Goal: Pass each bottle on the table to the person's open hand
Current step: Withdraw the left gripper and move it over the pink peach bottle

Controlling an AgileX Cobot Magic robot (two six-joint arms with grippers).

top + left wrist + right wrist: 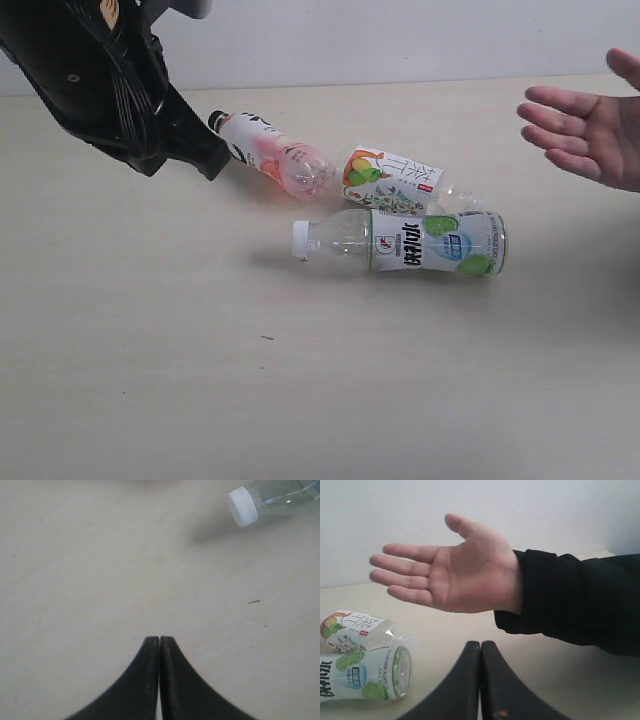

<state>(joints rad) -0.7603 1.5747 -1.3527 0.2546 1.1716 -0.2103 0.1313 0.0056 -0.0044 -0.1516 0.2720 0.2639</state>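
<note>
Three bottles lie on their sides on the pale table (150, 350). The pink bottle (275, 155) with a black cap lies at the back. Right of it is the orange-green fruit bottle (392, 180), and in front the green-lime bottle (420, 242), whose white cap (242, 506) shows in the left wrist view. The person's open hand (585, 125) is held palm up at the right. My left gripper (217, 163) hangs shut and empty just left of the pink bottle's cap. My right gripper (480, 644) is shut and empty, below the hand (450, 570) and to the right of the lime bottle's base (400, 672).
The left arm's black body (100, 80) fills the back left corner. A pale wall (400, 40) runs behind the table. The person's dark sleeve (580, 600) reaches in past my right gripper. The fruit bottle (355, 630) lies beside the lime bottle.
</note>
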